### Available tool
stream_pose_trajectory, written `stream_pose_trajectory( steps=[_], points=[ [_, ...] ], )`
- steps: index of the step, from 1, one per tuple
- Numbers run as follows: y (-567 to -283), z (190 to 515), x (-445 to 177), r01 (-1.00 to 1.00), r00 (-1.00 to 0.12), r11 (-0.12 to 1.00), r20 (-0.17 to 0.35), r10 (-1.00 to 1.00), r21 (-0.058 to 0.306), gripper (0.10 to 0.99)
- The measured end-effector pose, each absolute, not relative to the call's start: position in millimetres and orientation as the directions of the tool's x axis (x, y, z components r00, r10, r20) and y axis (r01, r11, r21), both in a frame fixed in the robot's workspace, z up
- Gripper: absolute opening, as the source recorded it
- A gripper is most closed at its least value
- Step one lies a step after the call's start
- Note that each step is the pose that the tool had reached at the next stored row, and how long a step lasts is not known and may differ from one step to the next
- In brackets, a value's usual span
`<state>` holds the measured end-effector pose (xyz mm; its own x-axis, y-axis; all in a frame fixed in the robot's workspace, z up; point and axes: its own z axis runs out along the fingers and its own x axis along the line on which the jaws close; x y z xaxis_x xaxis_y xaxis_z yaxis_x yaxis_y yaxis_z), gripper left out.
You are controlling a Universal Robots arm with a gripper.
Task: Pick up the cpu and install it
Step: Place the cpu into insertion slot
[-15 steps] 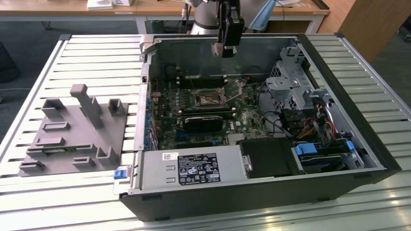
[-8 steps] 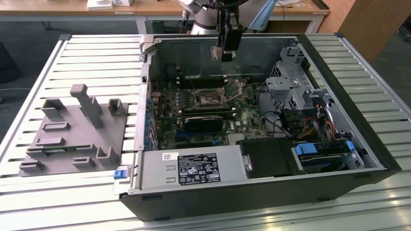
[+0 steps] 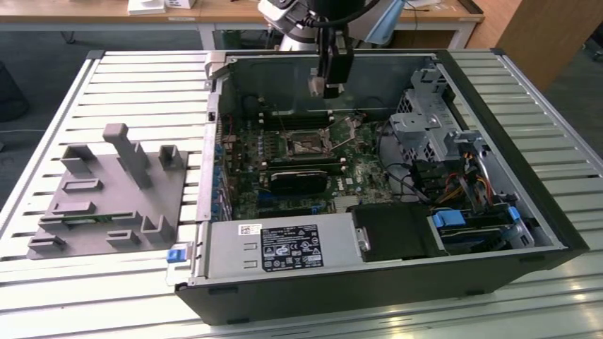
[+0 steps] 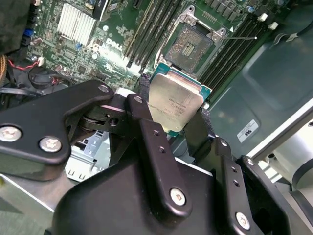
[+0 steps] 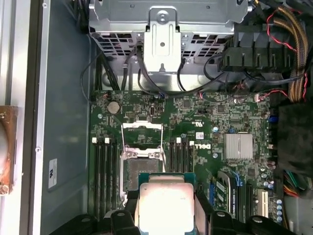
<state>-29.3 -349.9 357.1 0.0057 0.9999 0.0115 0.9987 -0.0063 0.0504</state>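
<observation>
Transport step, judging by pose: fingers [image 4: 152, 143] of gripper [image 3: 331, 90] clamped on cpu [image 4: 175, 105] edges. cpu hangs above open socket [image 5: 139, 169], seemingly just beside it, unseated. Seating calls for squaring cpu to socket, level.

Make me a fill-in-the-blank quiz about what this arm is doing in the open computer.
1. The black gripper is shut on the cpu, a flat square chip with a shiny ____ metal top.
2. The cpu is held over the ____ circuit board inside the open black computer case.
3. The square socket on that board is ____ of any chip.
4. The gray plastic fixture lies on the slatted metal table at the exterior view's ____.

Missing words: silver; green; empty; left.
</observation>
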Motion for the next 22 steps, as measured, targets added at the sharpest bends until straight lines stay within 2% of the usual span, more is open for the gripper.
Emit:
stream_pose_trajectory(
  steps=[22],
  points=[
    [-350.2,344.8,-38.1,0.998,0.006,-0.006,0.009,1.000,0.057,0.533]
  ],
)
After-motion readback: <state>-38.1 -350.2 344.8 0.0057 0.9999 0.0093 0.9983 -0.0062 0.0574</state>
